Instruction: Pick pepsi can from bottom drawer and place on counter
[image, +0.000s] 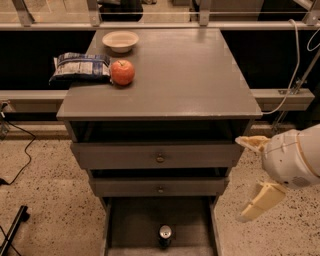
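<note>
The pepsi can (165, 236) stands upright in the open bottom drawer (132, 222), near its front middle; I see its silver top and dark body. The counter (185, 70) is the cabinet's flat grey top. My gripper (241, 180) hangs at the right of the cabinet, level with the two knobbed drawers. It is open and empty, with its cream fingers (261, 201) spread wide apart. It is above and to the right of the can and touches nothing.
A red apple (122, 72), a chip bag (81, 66) and a white bowl (120, 40) sit on the counter's left and back. Two knobbed drawers (159, 158) are partly pulled out. Cables lie on the floor at the left (20, 165).
</note>
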